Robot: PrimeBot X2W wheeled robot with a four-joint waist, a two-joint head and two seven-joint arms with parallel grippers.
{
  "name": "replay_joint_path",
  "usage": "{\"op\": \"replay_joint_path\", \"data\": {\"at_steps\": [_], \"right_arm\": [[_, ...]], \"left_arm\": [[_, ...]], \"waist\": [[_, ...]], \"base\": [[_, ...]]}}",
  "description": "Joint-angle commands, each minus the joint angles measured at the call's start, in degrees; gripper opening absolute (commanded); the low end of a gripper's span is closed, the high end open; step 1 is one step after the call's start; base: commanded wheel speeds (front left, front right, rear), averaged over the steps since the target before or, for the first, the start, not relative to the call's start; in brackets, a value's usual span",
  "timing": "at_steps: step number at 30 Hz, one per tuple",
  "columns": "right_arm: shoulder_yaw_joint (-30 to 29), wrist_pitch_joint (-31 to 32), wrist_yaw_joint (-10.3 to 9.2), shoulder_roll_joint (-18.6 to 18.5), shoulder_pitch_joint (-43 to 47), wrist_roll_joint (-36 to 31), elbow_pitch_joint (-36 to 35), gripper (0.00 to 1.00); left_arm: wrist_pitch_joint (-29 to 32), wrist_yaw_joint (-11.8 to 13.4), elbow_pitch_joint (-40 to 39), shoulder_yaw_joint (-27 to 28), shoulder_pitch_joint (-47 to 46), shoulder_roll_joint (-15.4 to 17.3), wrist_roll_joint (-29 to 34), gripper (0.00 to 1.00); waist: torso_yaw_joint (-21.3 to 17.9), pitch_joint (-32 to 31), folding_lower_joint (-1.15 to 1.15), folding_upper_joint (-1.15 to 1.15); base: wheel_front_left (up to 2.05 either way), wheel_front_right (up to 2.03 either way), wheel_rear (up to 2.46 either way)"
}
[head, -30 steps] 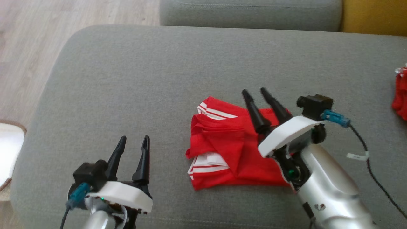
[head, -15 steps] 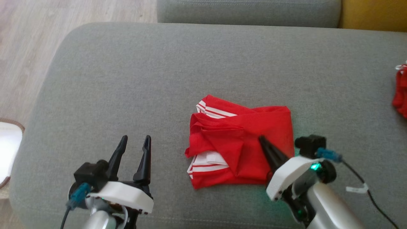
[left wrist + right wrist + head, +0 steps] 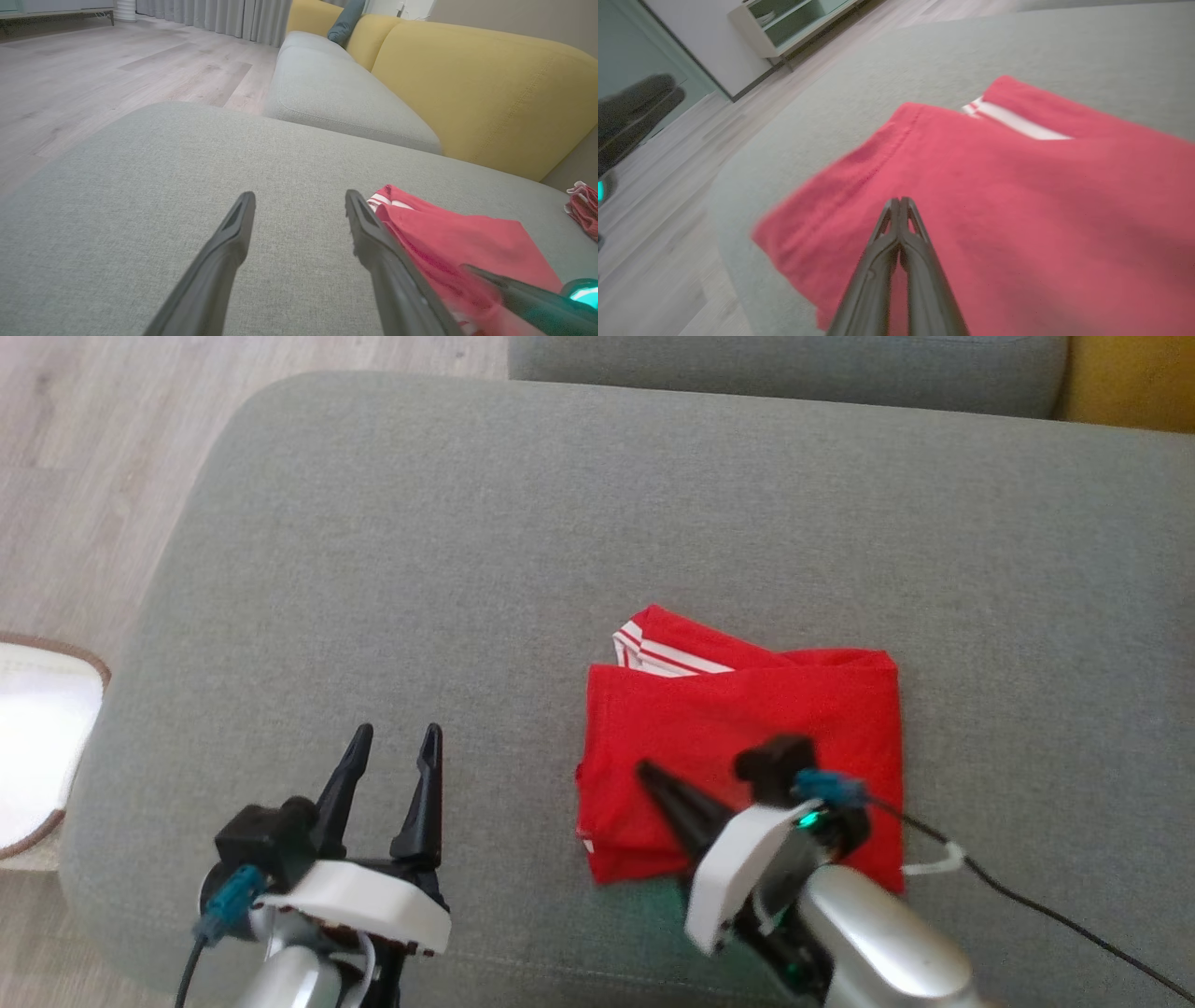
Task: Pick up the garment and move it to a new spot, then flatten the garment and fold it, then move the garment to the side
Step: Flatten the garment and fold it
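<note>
Grey cushion (image 3: 448,551); wood floor (image 3: 84,476) at 10 o'clock. Folded red garment (image 3: 747,709) at 4 o'clock. Left gripper (image 3: 397,735) spread wide; right gripper (image 3: 646,771) closed over the garment.

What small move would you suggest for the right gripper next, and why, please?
Probably sweep the shut right gripper leftward across the garment to press it flat: its fingers lie over the folded red rectangle with no cloth pinched, and a striped corner pokes out at the far edge.
</note>
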Motion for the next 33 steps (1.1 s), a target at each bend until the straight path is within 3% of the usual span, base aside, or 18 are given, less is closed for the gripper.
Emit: {"op": "replay_joint_path", "data": {"at_steps": [1,8,15,17,19,21,22,33], "right_arm": [[3.8,-0.7,0.37,1.2,-1.8,1.9,-1.5,0.0],[10.0,-3.7,0.37,1.3,-4.6,6.8,0.6,0.0],[5.2,-11.7,0.37,1.3,-6.9,5.7,2.4,0.0],[1.8,-13.2,0.37,1.3,-6.9,4.3,2.5,0.16],[-2.2,-14.1,0.37,1.3,-6.4,2.7,2.1,0.42],[-6.7,-14.6,0.37,1.3,-5.5,0.3,1.0,0.93],[-8.8,-14.7,0.37,1.3,-4.9,-1.1,0.2,1.0],[-26.5,-14.9,0.37,1.3,6.0,-10.5,-11.3,1.0]], "left_arm": [[-0.5,0.2,-1.8,1.9,-2.8,0.8,0.0,1.0],[-0.6,0.5,-1.8,2.3,-2.9,0.8,-0.1,1.0],[-0.7,0.8,-2.0,2.8,-3.1,0.7,0.1,1.0],[-0.7,0.8,-1.9,2.7,-3.4,0.6,0.3,1.0],[-0.7,0.9,-1.7,2.7,-3.7,0.3,0.5,1.0],[-0.7,1.1,-1.4,2.7,-4.0,-0.1,0.8,1.0],[-0.7,1.1,-1.3,2.6,-4.2,-0.3,0.9,1.0],[-0.8,1.3,-0.3,2.9,-3.6,-1.9,2.1,1.0]], "waist": [[0.5,0.2,0.0,0.0],[0.7,0.5,0.0,0.0],[-1.4,-0.1,0.0,0.0],[-2.2,-0.6,0.0,0.0],[-3.0,-1.0,0.0,0.0],[-3.8,-1.4,0.0,0.0],[-4.1,-1.5,0.0,0.0],[-6.7,-3.9,0.0,0.0]], "base": [[0.0,0.0,0.0],[0.0,0.0,0.0],[0.0,0.0,0.0],[0.0,0.0,0.0],[0.0,0.0,0.0],[0.0,0.0,0.0],[0.0,0.0,0.0],[0.0,0.0,0.0]]}}
